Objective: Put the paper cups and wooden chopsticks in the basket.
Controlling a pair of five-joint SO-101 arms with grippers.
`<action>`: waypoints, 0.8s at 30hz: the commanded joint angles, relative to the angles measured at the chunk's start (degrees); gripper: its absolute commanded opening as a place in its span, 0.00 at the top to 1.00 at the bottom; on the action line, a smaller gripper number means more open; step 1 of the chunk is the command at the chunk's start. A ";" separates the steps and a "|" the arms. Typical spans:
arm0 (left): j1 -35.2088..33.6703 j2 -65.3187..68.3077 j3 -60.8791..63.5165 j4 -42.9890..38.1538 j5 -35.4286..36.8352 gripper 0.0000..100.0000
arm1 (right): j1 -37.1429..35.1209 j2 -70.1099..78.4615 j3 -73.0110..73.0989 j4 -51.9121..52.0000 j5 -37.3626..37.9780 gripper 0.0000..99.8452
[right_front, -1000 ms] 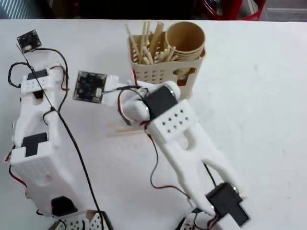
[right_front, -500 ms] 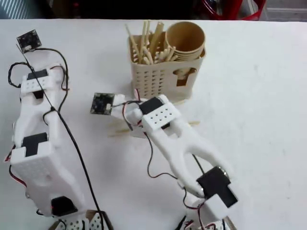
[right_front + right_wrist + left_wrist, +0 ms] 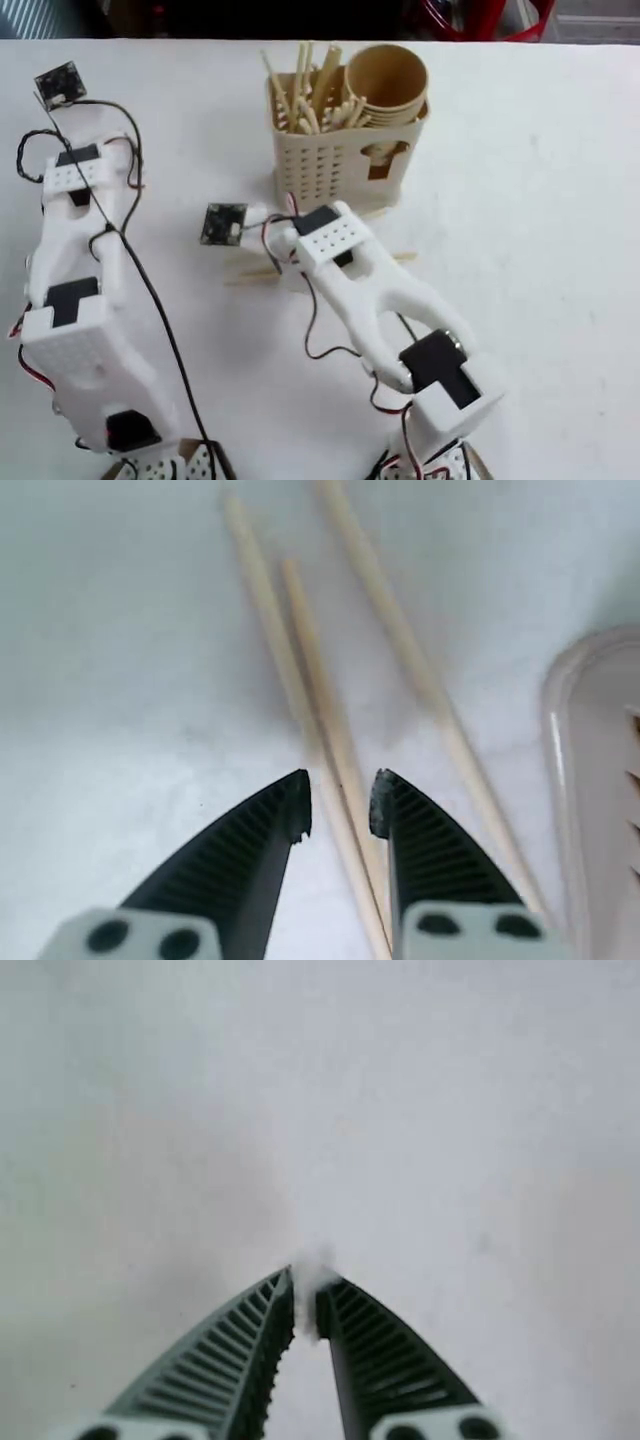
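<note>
Three loose wooden chopsticks (image 3: 305, 630) lie side by side on the white table, close to the basket's foot (image 3: 600, 730). My right gripper (image 3: 338, 802) hangs just over them, narrowly open, with two of the sticks running through the gap between its fingertips. In the high view the right arm (image 3: 335, 240) covers the middle of those chopsticks (image 3: 250, 273), whose ends stick out on both sides. The cream basket (image 3: 340, 165) behind holds stacked paper cups (image 3: 388, 80) and several chopsticks (image 3: 305, 95). My left gripper (image 3: 305, 1295) is shut on nothing over bare table.
The left arm (image 3: 75, 260) lies folded along the table's left side, with its cables looping beside it. A small camera board (image 3: 222, 223) juts out from the right arm's wrist. Bare table stretches to the right of the basket.
The right arm has pulled back from the basket and dropped low over the loose chopsticks. The left arm has not moved.
</note>
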 commanded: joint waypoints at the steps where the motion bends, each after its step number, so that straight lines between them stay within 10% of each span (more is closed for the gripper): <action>1: 0.66 -0.57 -2.37 -0.97 0.18 0.94 | -0.04 -0.48 0.88 -0.13 0.44 0.89; 24: 0.66 -0.57 -2.20 -0.97 0.18 0.94 | 0.22 4.26 1.67 -2.86 0.18 0.92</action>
